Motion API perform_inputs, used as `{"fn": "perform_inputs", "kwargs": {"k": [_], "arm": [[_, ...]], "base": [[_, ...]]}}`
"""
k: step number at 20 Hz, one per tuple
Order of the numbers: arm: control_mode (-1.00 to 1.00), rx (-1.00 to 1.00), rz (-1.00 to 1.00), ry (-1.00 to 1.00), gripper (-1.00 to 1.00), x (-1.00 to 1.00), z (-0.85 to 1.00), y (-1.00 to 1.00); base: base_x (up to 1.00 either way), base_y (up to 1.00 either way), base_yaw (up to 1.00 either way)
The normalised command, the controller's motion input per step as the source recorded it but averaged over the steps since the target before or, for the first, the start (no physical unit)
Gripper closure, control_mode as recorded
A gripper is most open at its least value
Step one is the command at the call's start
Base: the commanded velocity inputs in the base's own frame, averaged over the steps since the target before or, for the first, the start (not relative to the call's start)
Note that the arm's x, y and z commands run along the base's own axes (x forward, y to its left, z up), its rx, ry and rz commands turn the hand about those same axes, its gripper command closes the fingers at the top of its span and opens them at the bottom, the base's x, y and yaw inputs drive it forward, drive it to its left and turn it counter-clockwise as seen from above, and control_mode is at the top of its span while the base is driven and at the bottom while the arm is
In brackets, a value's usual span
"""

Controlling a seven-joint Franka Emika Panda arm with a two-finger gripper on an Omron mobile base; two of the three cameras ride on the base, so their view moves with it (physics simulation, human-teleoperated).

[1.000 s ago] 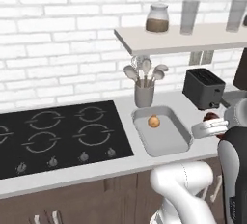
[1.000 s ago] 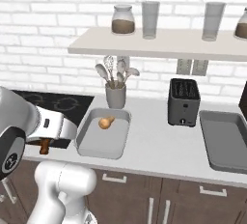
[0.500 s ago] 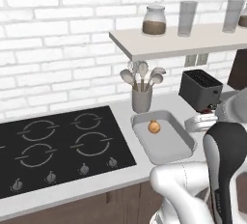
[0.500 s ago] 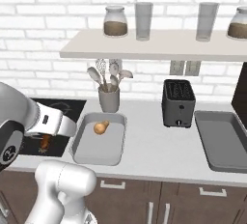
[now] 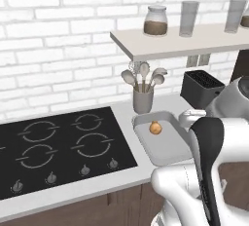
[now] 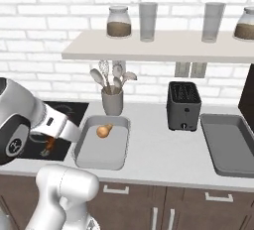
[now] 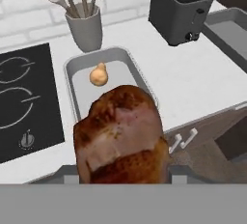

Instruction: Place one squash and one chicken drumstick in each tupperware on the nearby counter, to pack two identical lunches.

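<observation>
Chicken drumstick (image 7: pixel 120 133) sits large at the bottom of the hand view, thick meaty end toward the camera, long axis running roughly along the viewing direction; bone end not visible. The hand (image 7: pixel 120 172) appears closed part-way on it, though the fingertips are hidden behind the meat; in the right base view an orange-brown bit shows under the arm at the left, over the cooktop (image 6: pixel 64 112) edge. One squash (image 6: pixel 103 131) lies in the near tupperware (image 6: pixel 84 159), in its rear half; pear-shaped, narrow neck pointing up-right in the right base view, toward the back wall. Rest of that tray floor is bare. The second tupperware (image 6: pixel 218 159) lies at the far right of the worktop (image 6: pixel 158 149), beyond the black toaster (image 6: pixel 183 106). A grey utensil holder (image 6: pixel 112 102) with spoons stands just behind the near tray, close to its rear rim. The cooktop borders the tray's left side, with a narrow worktop strip between. Open worktop lies between the two trays in front of the toaster. Jars and glasses stand on the shelf (image 6: pixel 158 50); no legible writing anywhere.
</observation>
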Motion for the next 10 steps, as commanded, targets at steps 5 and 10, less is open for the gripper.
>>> {"fn": "perform_inputs", "kwargs": {"k": [5,10], "arm": [[-1.00,0.26,-0.30,0.01,1.00,0.00,-0.52,0.00],[-1.00,0.14,-0.27,0.10,1.00,0.14,-0.31,0.00]], "base": [[0.00,0.00,0.00],[0.00,0.00,0.00]]}}
